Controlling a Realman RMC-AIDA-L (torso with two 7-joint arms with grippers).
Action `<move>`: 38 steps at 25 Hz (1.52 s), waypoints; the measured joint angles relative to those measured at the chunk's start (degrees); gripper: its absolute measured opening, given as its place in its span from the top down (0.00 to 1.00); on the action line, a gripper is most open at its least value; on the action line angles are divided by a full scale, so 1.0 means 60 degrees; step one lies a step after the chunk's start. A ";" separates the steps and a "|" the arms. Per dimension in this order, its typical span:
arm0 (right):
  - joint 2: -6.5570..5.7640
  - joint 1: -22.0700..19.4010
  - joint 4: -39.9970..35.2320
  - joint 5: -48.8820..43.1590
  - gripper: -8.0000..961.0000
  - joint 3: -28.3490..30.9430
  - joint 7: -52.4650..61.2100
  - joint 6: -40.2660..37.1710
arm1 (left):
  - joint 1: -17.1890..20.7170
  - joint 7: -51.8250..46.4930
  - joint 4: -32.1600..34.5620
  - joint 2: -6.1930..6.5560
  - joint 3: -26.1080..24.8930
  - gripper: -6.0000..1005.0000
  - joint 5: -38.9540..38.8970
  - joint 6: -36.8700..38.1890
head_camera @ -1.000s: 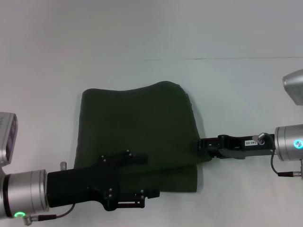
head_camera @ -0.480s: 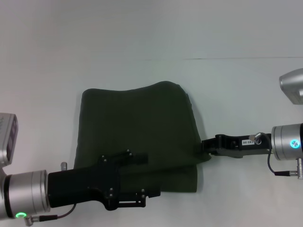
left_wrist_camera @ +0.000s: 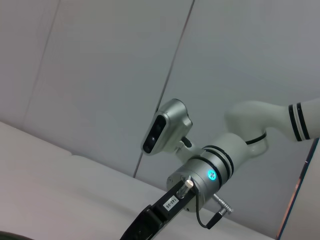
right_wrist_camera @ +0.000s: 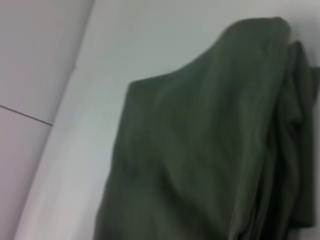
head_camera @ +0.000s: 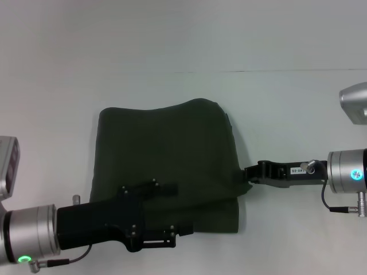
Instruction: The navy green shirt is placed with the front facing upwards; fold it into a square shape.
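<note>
Olive-green cotton fills the middle of the white worktop (head_camera: 172, 46): the navy green shirt (head_camera: 172, 149) lies already folded into a compact, roughly square pad, its far edge bulging slightly and a lower layer showing as a strip along the near edge. No lettering, collar or label is visible, so the printed front is folded inside or under.

What has changed over the last second is on the right. The right claw (head_camera: 250, 173) reached onto the pad's edge at about 3 o'clock a second ago; it has since barely shifted, and now its tip meets the fabric's right border, with a small pucker of cloth there. Whether its fingers are apart or pinching that edge cannot be told from any view. The right wrist view shows only the folded shirt, its stacked layers visible along one side.

The left claw (head_camera: 166, 189) has hardly moved. It lies over the pad's near-left corner, around 7 o'clock; its fingers are wide open.

My reading is that the folding is not quite finished and the right arm is at the edge for a further tuck or smoothing. What remains is adjusting that edge, and the risk is that a claw catching cloth drags a layer and spoils the square.
</note>
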 joint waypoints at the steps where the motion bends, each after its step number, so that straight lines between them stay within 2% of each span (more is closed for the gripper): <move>1: 0.0000 -0.0016 -0.0010 0.0115 0.97 0.0003 -0.0123 -0.0099 | 0.0000 -0.0002 0.0000 0.0000 -0.0024 0.12 0.0000 0.0009; 12: 0.0014 0.0056 -0.0169 0.1033 0.94 -0.0030 -0.1030 -0.1257 | 0.0024 -0.0022 -0.0029 0.0000 -0.0236 0.12 0.0000 0.0040; 18: 0.0091 0.0098 -0.0649 0.1378 0.93 -0.0057 -0.1073 -0.1685 | 0.0026 -0.0038 -0.0029 0.0000 -0.0436 0.12 0.0000 0.0037; 28: 0.0124 0.0535 -0.0952 0.1402 0.91 -0.0068 -0.1087 -0.2028 | -0.0020 -0.0264 -0.0029 0.0030 -0.0691 0.12 0.0000 0.0034; 38: 0.0109 0.0262 -0.1042 0.1377 0.89 -0.0079 -0.1089 -0.2364 | -0.0077 -0.0382 -0.0029 0.0012 -0.0734 0.12 -0.0001 -0.0042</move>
